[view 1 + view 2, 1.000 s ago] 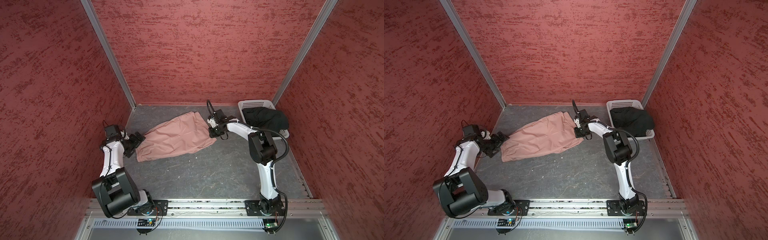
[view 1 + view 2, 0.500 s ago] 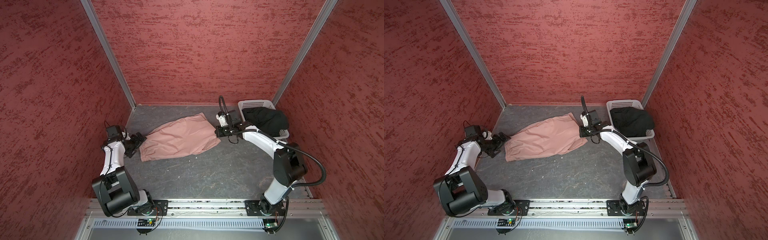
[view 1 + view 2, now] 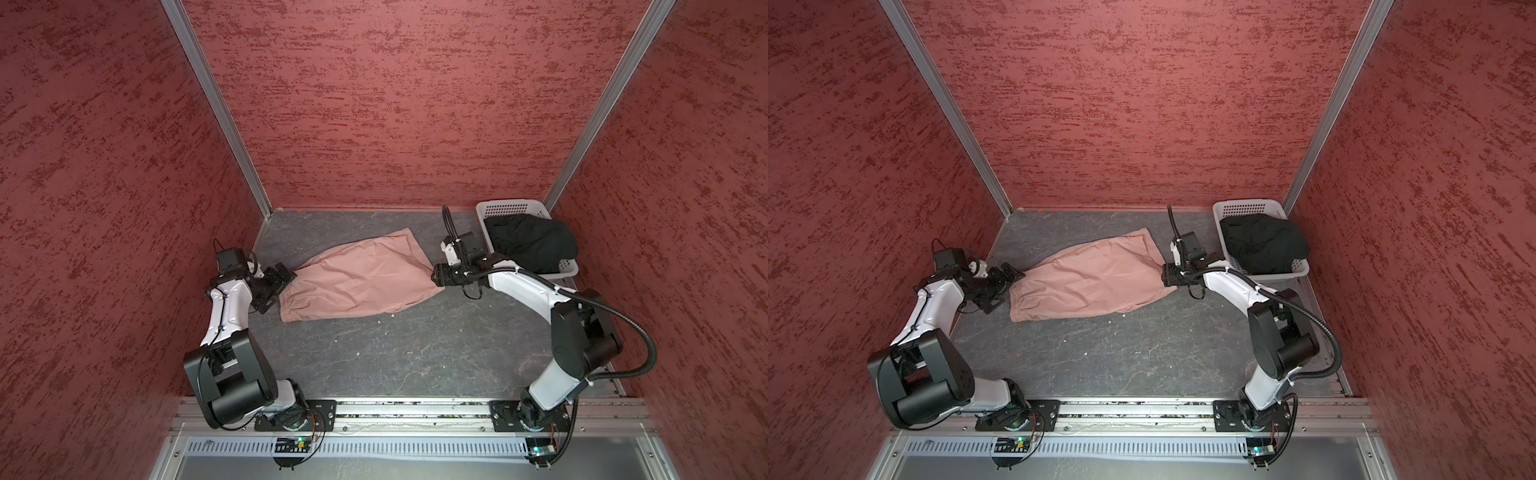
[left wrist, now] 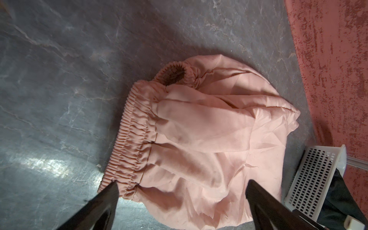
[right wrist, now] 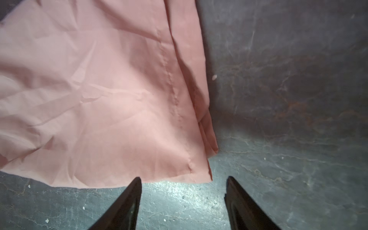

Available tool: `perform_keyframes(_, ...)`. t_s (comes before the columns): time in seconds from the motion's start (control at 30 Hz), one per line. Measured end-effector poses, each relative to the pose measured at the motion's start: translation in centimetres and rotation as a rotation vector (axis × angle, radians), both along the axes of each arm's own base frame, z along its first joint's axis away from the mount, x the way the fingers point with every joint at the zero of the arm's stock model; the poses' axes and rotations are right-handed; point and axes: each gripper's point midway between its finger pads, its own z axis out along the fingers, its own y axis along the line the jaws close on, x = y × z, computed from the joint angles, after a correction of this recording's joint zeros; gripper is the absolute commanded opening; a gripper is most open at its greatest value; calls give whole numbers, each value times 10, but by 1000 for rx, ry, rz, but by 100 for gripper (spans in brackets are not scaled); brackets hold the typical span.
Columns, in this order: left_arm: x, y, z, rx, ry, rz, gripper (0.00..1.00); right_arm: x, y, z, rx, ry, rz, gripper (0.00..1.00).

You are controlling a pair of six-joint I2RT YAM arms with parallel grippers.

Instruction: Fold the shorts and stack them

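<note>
Jaws on the right gripper (image 5: 184,178) now stand apart with nothing between them, whereas 1 second ago and 0.5 seconds ago they were pinched on the leg end of the pink shorts (image 3: 357,278). In the wrist view its 2 fingers (image 5: 127,205) sit over bare table (image 3: 395,353), their tips just short of the hem (image 5: 169,173), which lies flat and released. Jaws on the left gripper (image 4: 182,181) are wide, as they were in both earlier moments, and it has barely moved. It sits at the waistband (image 4: 129,143) end, 1 fingertip at the waistband's corner and the other over the cloth; whether either touches I cannot tell. Over that second the pink shorts have been drawn to the right: the leg end now lies nearer the basket (image 3: 511,205) and the cloth looks longer and smoother. They lie slantwise across the back half of the table in both top views, with the waistband at the left and the legs at the right. The right arm's elbow, upright by the shorts 1 second ago, has swung out low toward the right wall. The black shorts (image 3: 530,245) are heaped in the basket at the back right corner, unchanged.
</note>
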Motion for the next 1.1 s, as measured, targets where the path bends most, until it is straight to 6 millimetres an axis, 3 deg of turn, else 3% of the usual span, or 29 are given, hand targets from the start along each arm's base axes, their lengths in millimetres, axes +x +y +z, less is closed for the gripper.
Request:
perform_keyframes(0.1,3,3,7,15,-18,4,99,8,12,14,41,-39,28,60)
perform_keyframes(0.23,7,-7,17,15,-58,-27,99,17,44,21,127,-75,101,33)
perform_keyframes(0.33,21,-37,29,15,-124,-122,100,21,73,18,225,-79,158,26)
perform_keyframes(0.5,40,-108,43,-7,-218,-312,100,24,99,-15,308,-32,196,20)
perform_keyframes(0.6,48,-123,40,-16,-230,-346,99,22,99,-34,311,2,177,18)
perform_keyframes(0.73,54,-121,14,-23,-169,-336,99,22,92,-49,306,19,131,16)
perform_keyframes(0.8,54,-120,2,-29,-136,-333,99,20,83,-61,300,29,87,14)
perform_keyframes(0.93,53,-120,0,-31,-130,-333,99,6,56,-90,275,80,-9,12)
perform_keyframes(1.1,53,-121,2,-31,-129,-336,99,-14,22,-85,249,67,-110,11)
